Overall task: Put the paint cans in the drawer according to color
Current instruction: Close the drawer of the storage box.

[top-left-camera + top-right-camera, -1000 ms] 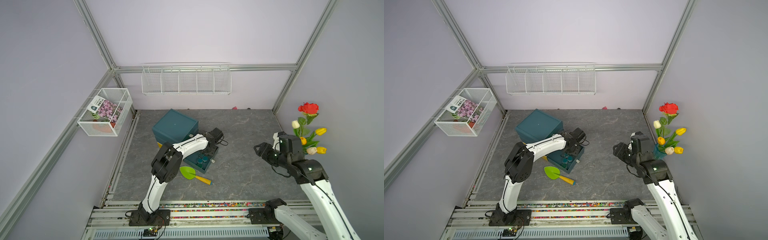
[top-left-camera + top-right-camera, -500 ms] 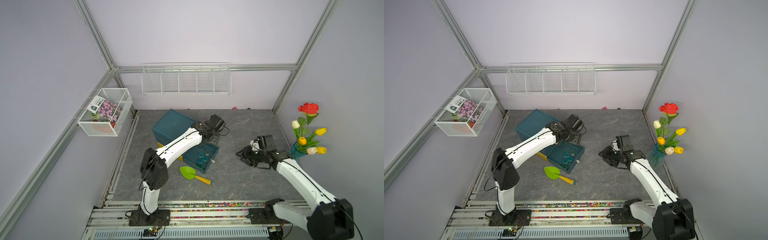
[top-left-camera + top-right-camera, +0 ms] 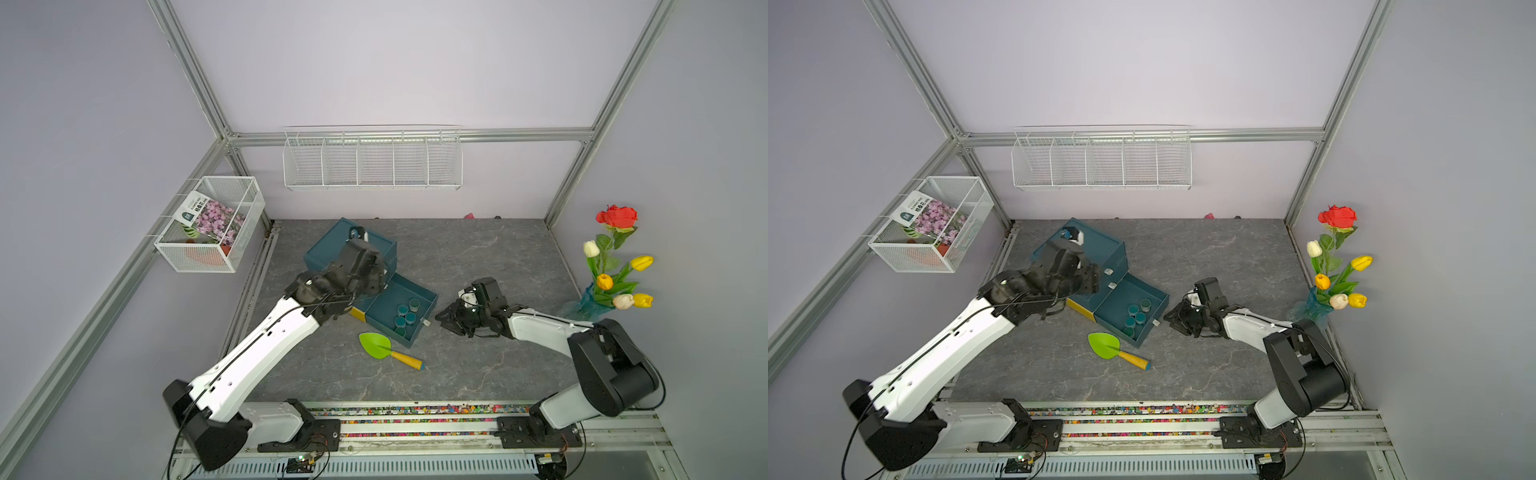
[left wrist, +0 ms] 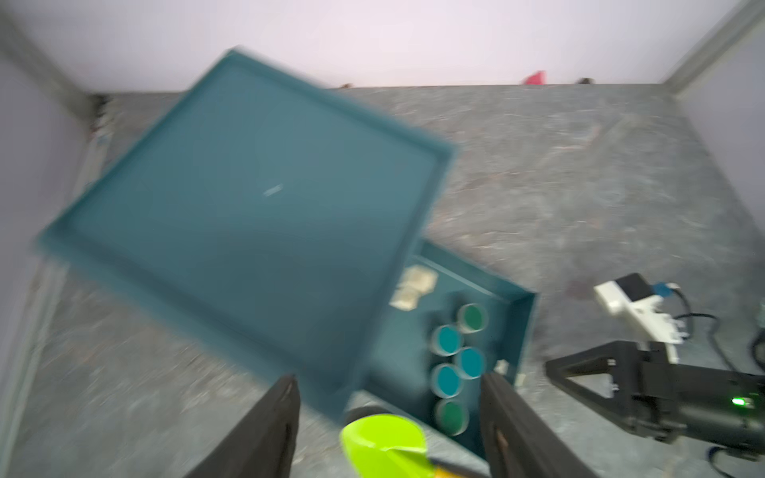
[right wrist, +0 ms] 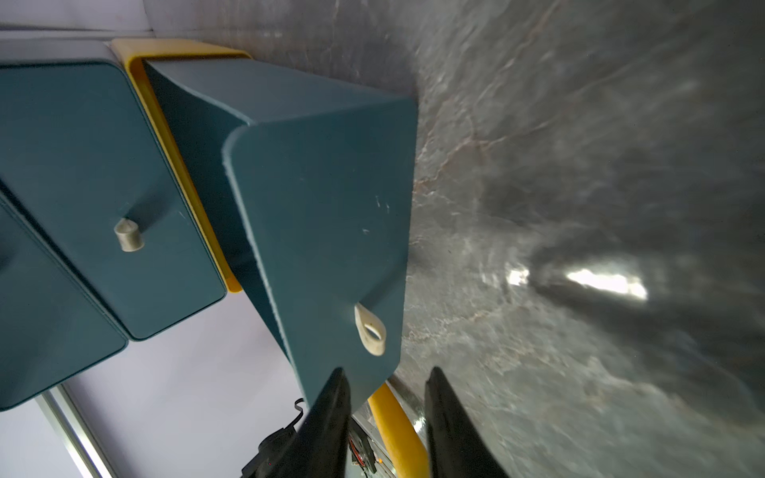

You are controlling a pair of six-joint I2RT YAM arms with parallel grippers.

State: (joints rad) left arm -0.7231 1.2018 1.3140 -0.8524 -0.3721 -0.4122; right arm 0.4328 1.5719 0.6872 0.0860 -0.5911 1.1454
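Observation:
Several paint cans (image 3: pixel 405 316) (image 3: pixel 1135 316) stand in a cluster in the open bottom drawer (image 3: pixel 384 305) (image 3: pixel 1115 299) of the teal cabinet (image 3: pixel 332 245) (image 3: pixel 1100 245). In the left wrist view they (image 4: pixel 448 340) show teal and green tops. My left gripper (image 3: pixel 372 278) (image 4: pixel 389 378) hovers above the cabinet's front corner, open and empty. My right gripper (image 3: pixel 446 318) (image 3: pixel 1173 318) (image 5: pixel 387 372) lies low on the floor just off the drawer's front panel, near its pale handle (image 5: pixel 369 329). Its jaws stand narrowly open with nothing between them.
A green trowel (image 3: pixel 378 345) with a yellow handle lies on the floor just in front of the drawer. A vase of flowers (image 3: pixel 611 270) stands at the right wall. A wire basket (image 3: pixel 212 224) hangs on the left wall, a wire shelf (image 3: pixel 372 160) on the back wall.
My left arm has drawn back from over the drawer to above the cabinet. My right arm has swung down and left to the drawer's front, its jaws narrowing.

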